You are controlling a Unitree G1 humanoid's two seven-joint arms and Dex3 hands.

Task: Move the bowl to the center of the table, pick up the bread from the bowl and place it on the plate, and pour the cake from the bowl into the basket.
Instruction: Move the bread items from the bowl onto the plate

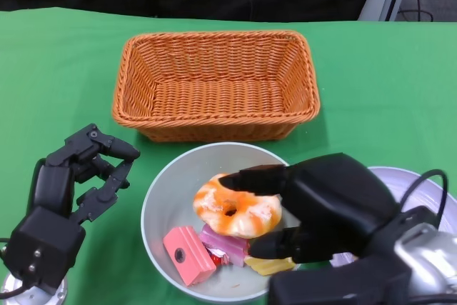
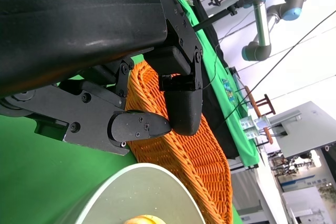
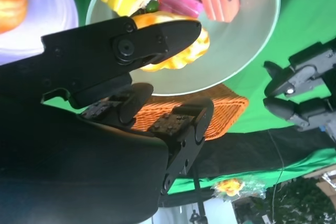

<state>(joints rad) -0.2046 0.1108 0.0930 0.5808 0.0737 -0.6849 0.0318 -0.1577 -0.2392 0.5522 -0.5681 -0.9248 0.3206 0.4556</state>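
Fingers (image 1: 260,178) on the right hand (image 1: 325,208) are reaching over the bowl (image 1: 158,205), one lying over the top of the bread (image 1: 235,208) and another curled in below it, but the hand is open and not gripping the bread. The bread is an orange and white ring sitting in the middle of the bowl. Beside it in the bowl are the cake pieces: a red block (image 1: 187,253), a pink one (image 1: 223,241) and a yellow one (image 1: 268,266) mostly under the hand.

The left hand (image 1: 75,183) hovers just left of the bowl with its fingers closed, holding nothing.

The bowl sits on the green surface (image 1: 57,69) right in front of the basket (image 1: 214,83). The plate (image 1: 410,180) peeks out behind the right hand.
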